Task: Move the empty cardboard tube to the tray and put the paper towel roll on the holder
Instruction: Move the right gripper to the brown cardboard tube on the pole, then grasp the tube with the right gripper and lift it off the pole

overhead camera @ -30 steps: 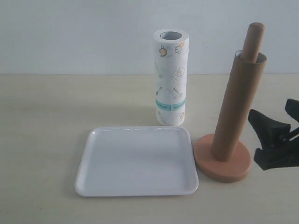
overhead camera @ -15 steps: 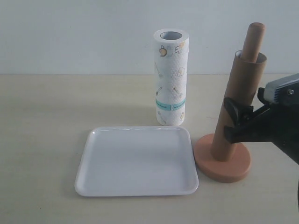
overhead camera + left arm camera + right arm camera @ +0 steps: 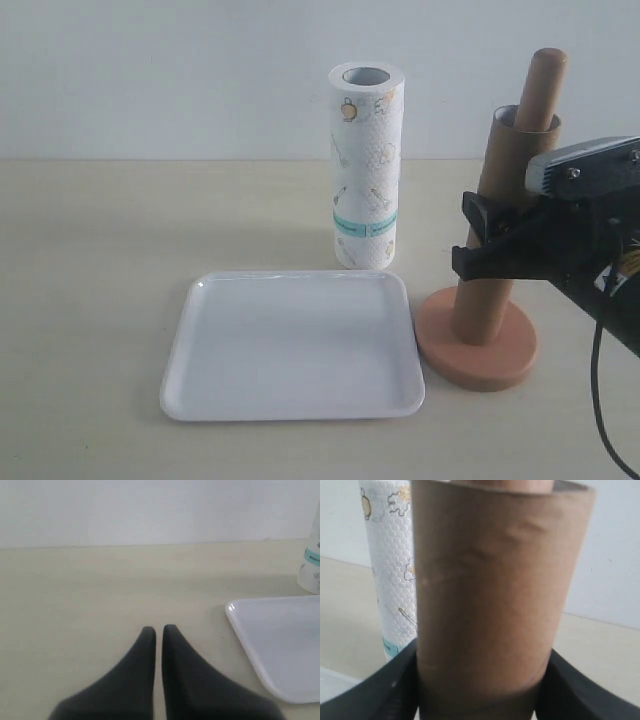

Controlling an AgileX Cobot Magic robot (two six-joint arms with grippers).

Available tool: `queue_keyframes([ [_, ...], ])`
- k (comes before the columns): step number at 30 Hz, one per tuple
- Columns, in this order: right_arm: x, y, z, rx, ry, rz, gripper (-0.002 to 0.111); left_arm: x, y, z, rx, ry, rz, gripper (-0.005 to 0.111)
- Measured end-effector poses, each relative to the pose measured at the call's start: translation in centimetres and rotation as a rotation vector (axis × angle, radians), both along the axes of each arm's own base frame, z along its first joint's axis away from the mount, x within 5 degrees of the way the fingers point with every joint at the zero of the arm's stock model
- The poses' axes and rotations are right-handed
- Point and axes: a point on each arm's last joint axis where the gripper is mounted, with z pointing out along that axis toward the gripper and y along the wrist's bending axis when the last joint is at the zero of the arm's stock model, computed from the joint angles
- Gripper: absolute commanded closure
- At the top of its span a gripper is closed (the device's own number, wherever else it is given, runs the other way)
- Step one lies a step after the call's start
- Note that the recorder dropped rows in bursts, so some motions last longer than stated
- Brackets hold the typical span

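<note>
The cardboard tube (image 3: 510,160) sits slightly tilted over the post of the holder (image 3: 478,365), on the right of the surface (image 3: 75,590). My right gripper (image 3: 470,240) clasps it at mid-height, one finger on each side. The paper towel roll (image 3: 366,170) stands upright behind the tray (image 3: 290,345). My left gripper (image 3: 159,630) is closed near the tray's corner.

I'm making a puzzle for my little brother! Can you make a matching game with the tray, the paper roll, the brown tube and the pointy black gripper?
Things:
1. tray
2. paper towel roll
3. cardboard tube
4. left gripper

Clues:
A. shut
B. slipped over the post of the holder
C. standing upright beyond the tray
D. white, flat, nothing on it

Pairs: 1-D, 2-C, 3-B, 4-A
</note>
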Motion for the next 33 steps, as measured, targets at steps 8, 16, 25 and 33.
queue_keyframes([
  [8,0.0,0.0,0.3,-0.004,-0.038,0.001,0.108,0.0,0.0,0.0,0.000,0.000,0.000,0.103],
  [16,-0.2,-0.1,1.0,-0.002,-0.041,0.002,0.108,0.0,0.0,0.0,0.000,0.000,0.000,0.103],
  [25,-1.7,-0.7,4.8,0.037,-0.116,0.007,0.108,0.0,0.0,0.0,0.000,0.000,0.000,0.103],
  [33,-1.4,-0.4,8.3,0.015,-0.117,0.022,0.108,0.0,0.0,0.0,0.000,0.000,0.000,0.103],
])
